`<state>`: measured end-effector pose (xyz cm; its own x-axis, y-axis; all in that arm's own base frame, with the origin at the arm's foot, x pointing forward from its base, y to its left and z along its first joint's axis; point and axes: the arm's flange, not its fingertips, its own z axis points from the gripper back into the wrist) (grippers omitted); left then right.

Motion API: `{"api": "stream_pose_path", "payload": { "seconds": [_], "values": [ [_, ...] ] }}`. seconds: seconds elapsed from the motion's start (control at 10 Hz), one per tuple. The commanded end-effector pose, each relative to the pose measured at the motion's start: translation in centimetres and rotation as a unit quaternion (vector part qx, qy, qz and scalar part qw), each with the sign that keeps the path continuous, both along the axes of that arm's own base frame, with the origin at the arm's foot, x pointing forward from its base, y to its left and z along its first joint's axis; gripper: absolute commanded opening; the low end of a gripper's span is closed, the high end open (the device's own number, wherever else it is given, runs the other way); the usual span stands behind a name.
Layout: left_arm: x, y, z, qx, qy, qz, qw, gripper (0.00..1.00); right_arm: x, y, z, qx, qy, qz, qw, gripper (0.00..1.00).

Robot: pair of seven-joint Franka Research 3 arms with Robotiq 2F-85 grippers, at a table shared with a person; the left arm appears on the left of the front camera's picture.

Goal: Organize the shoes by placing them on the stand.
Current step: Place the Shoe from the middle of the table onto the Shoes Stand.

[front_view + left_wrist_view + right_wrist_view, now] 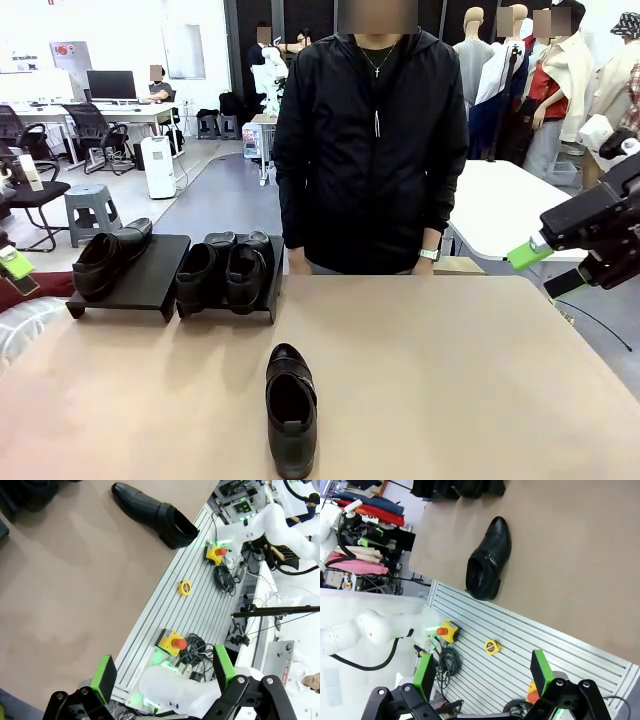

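Observation:
One shiny black shoe (291, 408) lies alone on the tan table near the front edge, toe toward the person; it is also in the left wrist view (152, 512) and the right wrist view (489, 560). Two black stands sit at the back left. The left stand (150, 285) holds one shoe (108, 258). The right stand (272, 290) carries two shoes (198, 272) (248, 268) side by side. My left gripper (15, 270) (165, 672) hangs open at the left edge. My right gripper (545, 268) (482, 672) is open, high at the right, well away from the shoes.
A person in a black jacket (370, 150) stands at the far edge behind the table's middle. Below the near edge runs a slatted metal rail (200, 610) with emergency-stop boxes (172, 642), a yellow tape measure (492, 646) and cables. A white table (500, 205) stands behind right.

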<state>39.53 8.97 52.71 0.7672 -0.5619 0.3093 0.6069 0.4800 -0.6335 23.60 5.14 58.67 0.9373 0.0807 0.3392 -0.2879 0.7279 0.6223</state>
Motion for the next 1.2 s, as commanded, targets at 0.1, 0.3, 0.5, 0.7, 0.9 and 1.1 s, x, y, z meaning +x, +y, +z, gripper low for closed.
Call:
{"api": "stream_pose_path", "payload": {
  "seconds": [0.1, 0.3, 0.5, 0.7, 0.9, 1.1],
  "values": [
    [-0.2, 0.0, 0.2, 0.008, 0.005, 0.003, 1.000, 1.00, 0.1, -0.4, 0.2, 0.011, -0.008, 0.012, 1.000, 1.00],
    [-0.2, 0.0, 0.2, 0.008, 0.005, 0.003, 1.000, 1.00, 0.1, -0.4, 0.2, 0.011, -0.008, 0.012, 1.000, 1.00],
    [0.0, 0.0, 0.0, 0.000, 0.000, 0.000, 1.000, 1.00, 0.1, -0.4, 0.2, 0.011, -0.008, 0.012, 1.000, 1.00],
    [0.7, -11.7, 1.6, 0.166, 0.058, -0.019, 0.984, 1.00, 0.1, -0.4, 0.2, 0.011, -0.008, 0.012, 1.000, 1.00],
    [1.5, -23.7, -1.2, 0.278, 0.084, -0.038, 0.956, 1.00, 0.1, -0.4, 0.2, 0.011, -0.008, 0.012, 1.000, 1.00],
    [1.8, -32.1, -3.0, 0.327, 0.089, -0.012, 0.941, 1.00, 0.1, -0.4, 0.2, 0.011, -0.008, 0.012, 1.000, 1.00]
  ]
}}
